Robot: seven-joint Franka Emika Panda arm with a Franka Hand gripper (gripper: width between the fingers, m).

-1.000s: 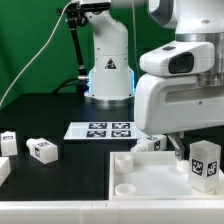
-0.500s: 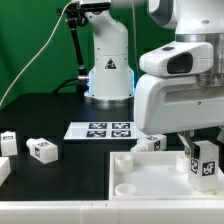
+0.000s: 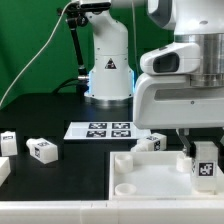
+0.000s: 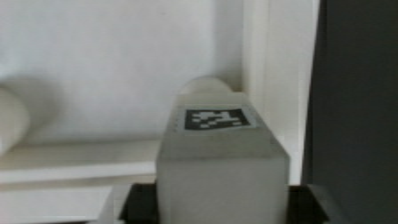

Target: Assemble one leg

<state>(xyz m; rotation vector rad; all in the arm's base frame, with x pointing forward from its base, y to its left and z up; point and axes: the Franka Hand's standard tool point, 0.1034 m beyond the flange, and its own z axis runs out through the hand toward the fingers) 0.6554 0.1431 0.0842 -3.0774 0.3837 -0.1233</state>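
We place the leg (image 3: 204,160) lower right, over the panel (image 3: 160,180) | marker board (image 3: 100,129) at centre on the worktop (image 3: 50,115) | loose block (image 3: 42,150) lower left.

You have four legs in the exterior view: a leg (image 3: 205,163) at four o'clock, a leg (image 3: 150,143) near centre, a leg (image 3: 42,150) at eight and a leg (image 3: 5,140) at nine. You also have one tray-like panel (image 3: 150,180) and one marker board (image 3: 100,129).

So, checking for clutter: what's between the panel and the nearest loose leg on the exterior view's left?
Nothing: only bare table separates that leg from the panel, as the exterior view shows.
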